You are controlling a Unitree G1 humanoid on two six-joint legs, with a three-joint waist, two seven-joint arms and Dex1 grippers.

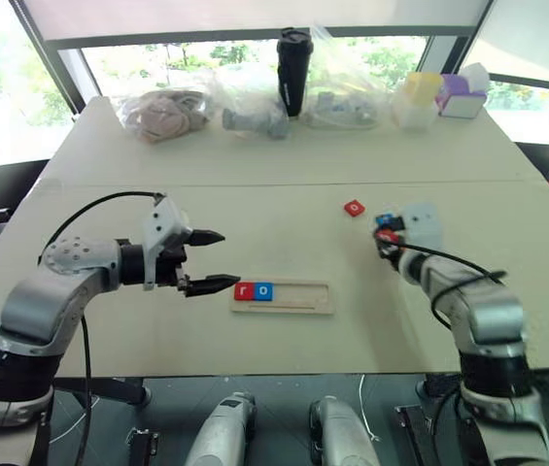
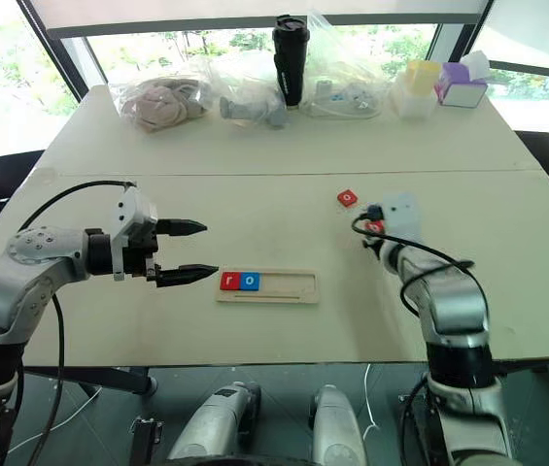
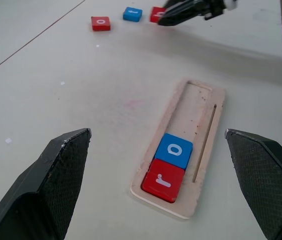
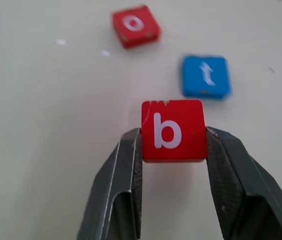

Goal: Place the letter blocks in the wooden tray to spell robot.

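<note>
Jaws on the right gripper (image 4: 173, 142) are pinching the red b block (image 4: 172, 130) by its side edges, letter facing up, so it should drop flat into the wooden tray (image 1: 284, 296). Just past those jaws on the desk (image 1: 255, 155): blue t (image 4: 205, 76), red o (image 4: 135, 25). Left gripper (image 3: 163, 167) jaws are spread wide, with the tray between them, r (image 3: 163, 180) and o (image 3: 174, 150) already seated.
</note>
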